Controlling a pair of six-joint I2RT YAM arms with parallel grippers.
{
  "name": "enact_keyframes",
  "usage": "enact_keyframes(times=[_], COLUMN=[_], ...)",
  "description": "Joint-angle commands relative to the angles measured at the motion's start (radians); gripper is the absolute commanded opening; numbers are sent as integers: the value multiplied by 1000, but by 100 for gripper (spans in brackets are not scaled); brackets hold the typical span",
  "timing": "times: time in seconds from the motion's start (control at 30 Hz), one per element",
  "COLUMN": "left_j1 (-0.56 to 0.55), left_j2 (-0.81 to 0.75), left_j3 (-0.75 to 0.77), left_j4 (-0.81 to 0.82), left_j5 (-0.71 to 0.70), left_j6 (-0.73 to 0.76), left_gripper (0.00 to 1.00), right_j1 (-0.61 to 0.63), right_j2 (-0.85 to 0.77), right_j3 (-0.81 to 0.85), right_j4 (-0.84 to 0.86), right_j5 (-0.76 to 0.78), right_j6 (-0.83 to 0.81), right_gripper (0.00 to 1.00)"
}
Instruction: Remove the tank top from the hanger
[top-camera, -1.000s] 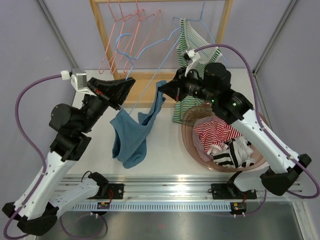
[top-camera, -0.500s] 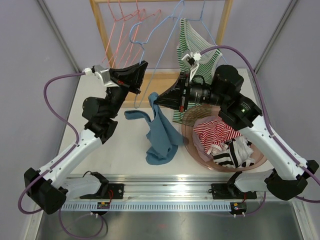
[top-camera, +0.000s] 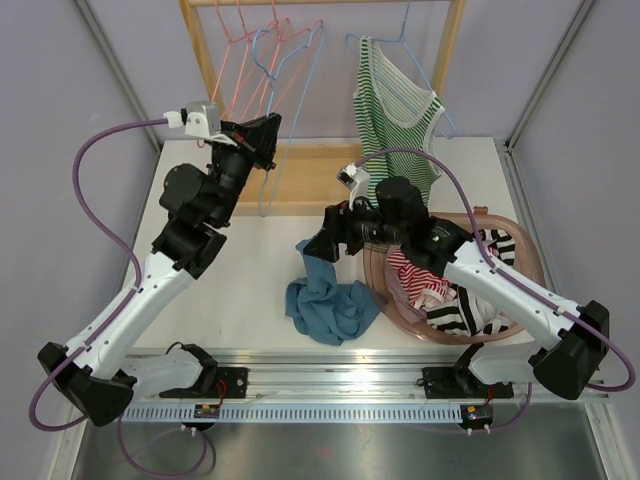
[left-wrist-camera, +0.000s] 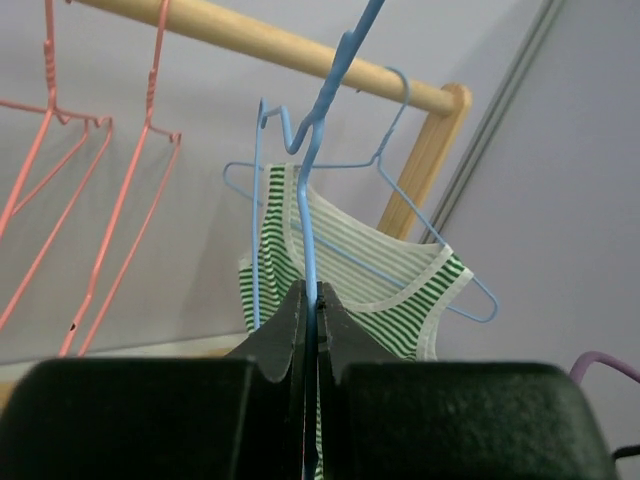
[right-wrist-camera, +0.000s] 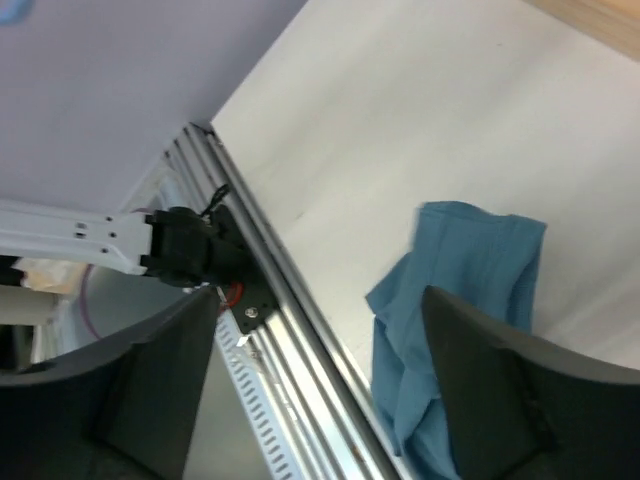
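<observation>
One blue tank top (top-camera: 330, 305) lies heaped on the worktop (top-camera: 240, 280), free of its hanger. Right end effector (top-camera: 322, 243), fingers spread and empty, hangs just above the heap's far edge, with the cloth below and nearward. Left end effector (left-wrist-camera: 311, 300), far left, is clenched on the bare blue hanger (left-wrist-camera: 306, 250), whose wire runs up toward the wooden rail (left-wrist-camera: 250, 38). Removal looks done. The right arm is nearer the cloth.
</observation>
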Motion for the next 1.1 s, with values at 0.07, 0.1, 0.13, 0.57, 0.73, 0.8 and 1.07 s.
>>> enact_keyframes(times=[0.07,0.1,0.13,0.57,0.73,0.8,1.07], left_j1=[3,7,12,99,138,154,185], left_j2=[110,153,173,584,728,779,868], left_j3=[226,262,294,921,1114,1152,1247], left_j4=[-274,-309,-352,-628,-676,-679,-664], left_j5=[-76,-74,-73,-1,-11,-11,32], left_j6=[2,2,2,13,21,16,-21], left_gripper=[0,0,0,0,0,0,0], right_j1=[8,8,8,9,8,8,8], right_j2=[-49,-68,-74,-256,-290,-287,-283], right_j3=[1,-2,-5,-137,-139,-130,-174], right_j4=[17,-3,-7,-47,-82,-102,-92], right_j5=[122,147,157,211,217,219,210], right_j6=[-39,-45,-51,-7,-24,-33,-19], right_gripper=[100,100,99,100,99,100,99])
